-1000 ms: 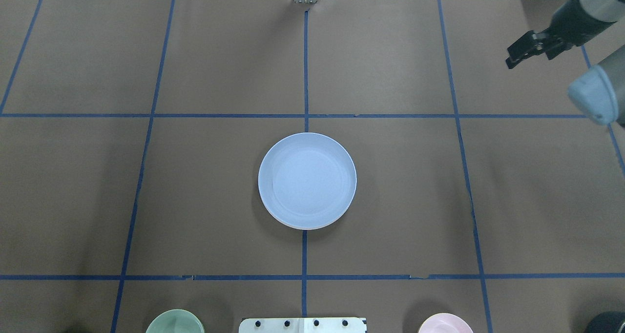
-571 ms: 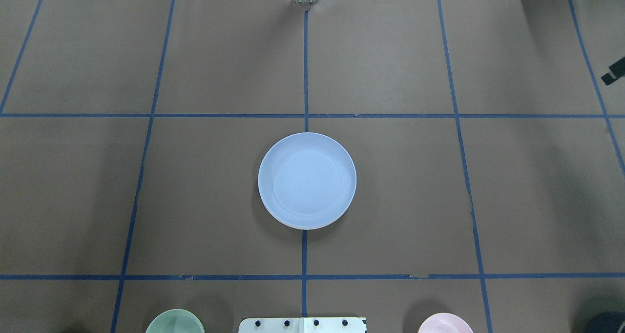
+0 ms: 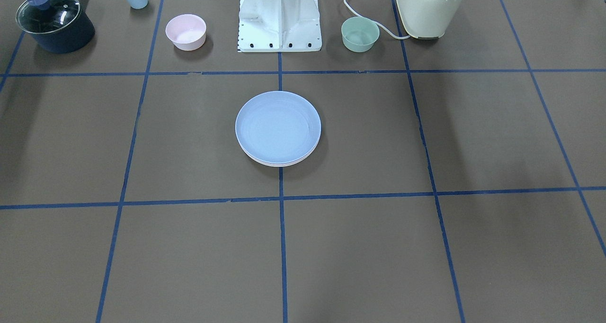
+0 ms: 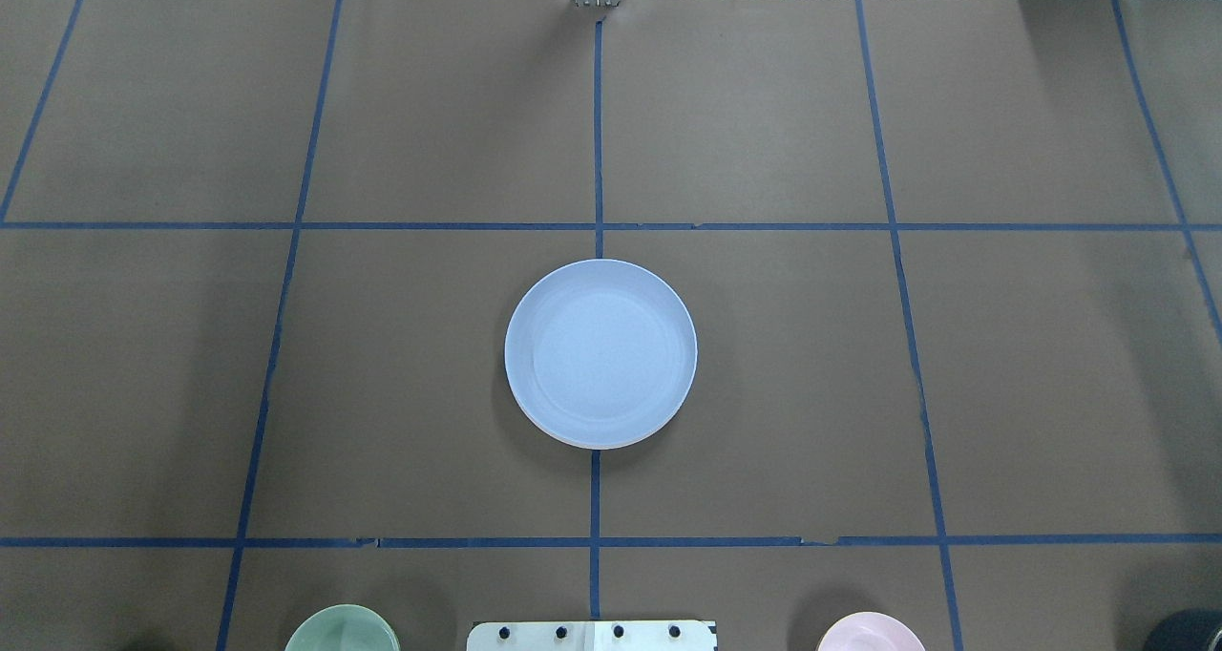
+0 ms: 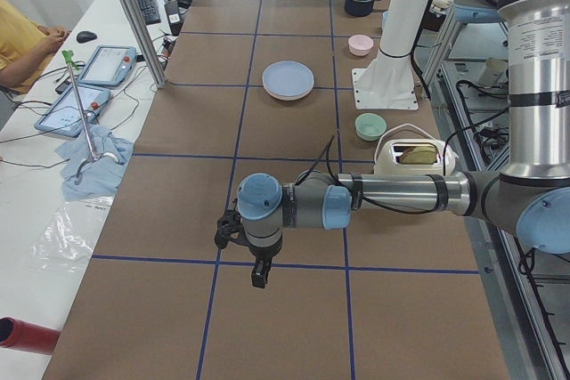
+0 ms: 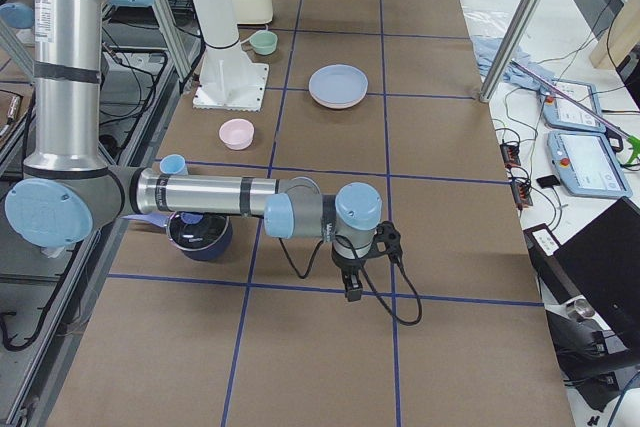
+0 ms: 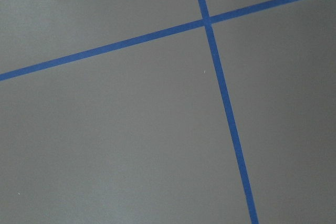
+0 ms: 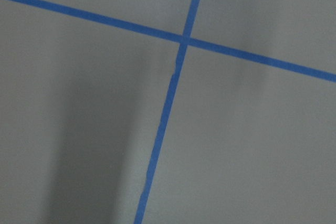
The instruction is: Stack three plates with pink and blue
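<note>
Three plates (image 3: pixel 278 126) sit nested in one stack at the centre of the front-facing view, on the brown-papered counter (image 3: pixel 473 133), directly over a blue tape line (image 3: pixel 282 228). The pale blue plate (image 4: pixel 600 350) is on top, face up. In the front-facing view two paler rims, both whitish, peek out under its lower edge. The stack looks level and well aligned, so the stacking appears to be finished. It rests mid-counter, where either arm could reach it.

Both arms are stretched low toward opposite ends of the counter, well apart from the stack, probably to keep out of its way. The left gripper (image 5: pixel 256 275) shows only at the lower centre of the left side view, pointing down near a tape line. The right gripper (image 6: pixel 352 290) shows only at the lower centre of the right side view, also pointing down. Whether their fingers are spread or pressed together cannot be told from these views. Each wrist view shows only bare paper and crossing tape.

Along the top edge of the front-facing view stand a lidded saucepan (image 3: pixel 54 22), a small pink bowl (image 3: pixel 185 31), a mint-green bowl (image 3: pixel 360 34) and a cream toaster (image 3: pixel 428 8).
</note>
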Motion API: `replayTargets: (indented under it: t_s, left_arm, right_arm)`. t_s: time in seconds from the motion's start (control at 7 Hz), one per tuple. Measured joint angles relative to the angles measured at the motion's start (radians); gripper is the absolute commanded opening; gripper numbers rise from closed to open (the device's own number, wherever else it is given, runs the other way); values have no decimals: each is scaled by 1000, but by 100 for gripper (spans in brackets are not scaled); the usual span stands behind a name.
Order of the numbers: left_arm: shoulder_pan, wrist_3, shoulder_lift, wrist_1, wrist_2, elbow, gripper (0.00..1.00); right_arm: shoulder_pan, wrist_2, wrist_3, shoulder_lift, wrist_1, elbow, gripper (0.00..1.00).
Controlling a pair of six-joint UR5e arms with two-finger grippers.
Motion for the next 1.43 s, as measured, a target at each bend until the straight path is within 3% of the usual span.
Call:
replayTargets:
  t_s: [0.29, 1.43]
  left_arm:
    - [-1, -1, 14, -5, -22, -1, 100]
    - [0, -1, 18, -26, -18, 2, 100]
  right_arm:
    - [9, -1, 10, -41, 52, -4, 100]
    - [29, -28, 87, -48, 61, 40, 100]
